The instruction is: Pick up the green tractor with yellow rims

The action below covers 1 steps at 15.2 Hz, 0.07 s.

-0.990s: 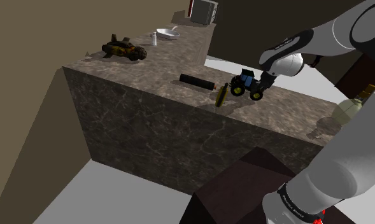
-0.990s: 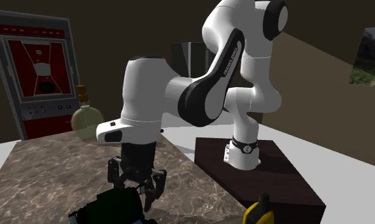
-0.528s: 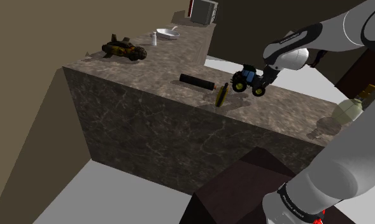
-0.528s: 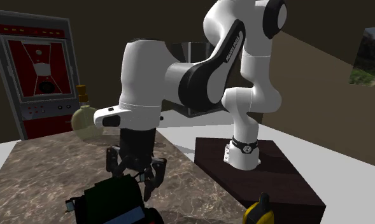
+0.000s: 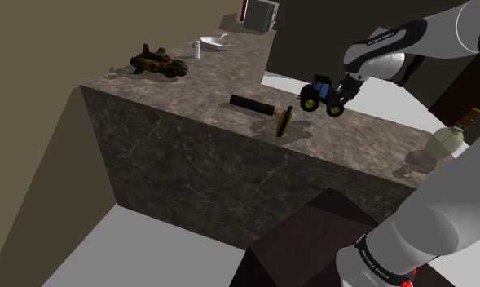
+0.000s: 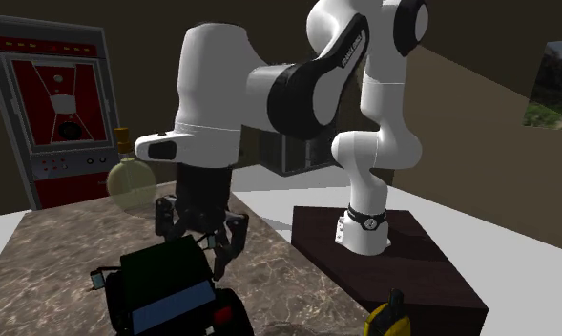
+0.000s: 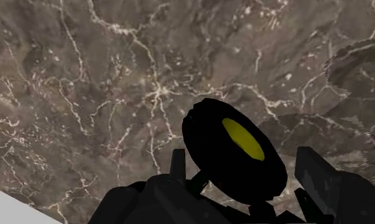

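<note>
the claw (image 5: 342, 93) pinches the tractor (image 5: 321, 94), which hangs just above the counter (image 5: 205, 88). it should rise slow and straight, squeezing tight so the tractor cannot slip.

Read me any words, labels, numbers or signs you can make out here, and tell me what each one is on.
No text here is clear enough to quote.
Arm: white lettering on its dark upper link, too small to read.
Base ring of the arm: a small mark, blurred.
Red cabinet: panel markings and buttons, no readable words.
Green tractor: no lettering visible.
</note>
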Motion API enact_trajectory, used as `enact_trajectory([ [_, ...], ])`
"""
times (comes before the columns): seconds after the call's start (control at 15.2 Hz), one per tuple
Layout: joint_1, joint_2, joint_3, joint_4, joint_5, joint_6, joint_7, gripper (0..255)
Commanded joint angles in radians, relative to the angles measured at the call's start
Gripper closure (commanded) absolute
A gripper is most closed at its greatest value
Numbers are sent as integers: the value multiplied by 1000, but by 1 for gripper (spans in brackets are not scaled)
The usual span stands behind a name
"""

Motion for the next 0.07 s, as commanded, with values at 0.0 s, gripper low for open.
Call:
enact_trajectory([
  [0.0, 0, -4, 0, 8, -2, -9, 1, 255],
])
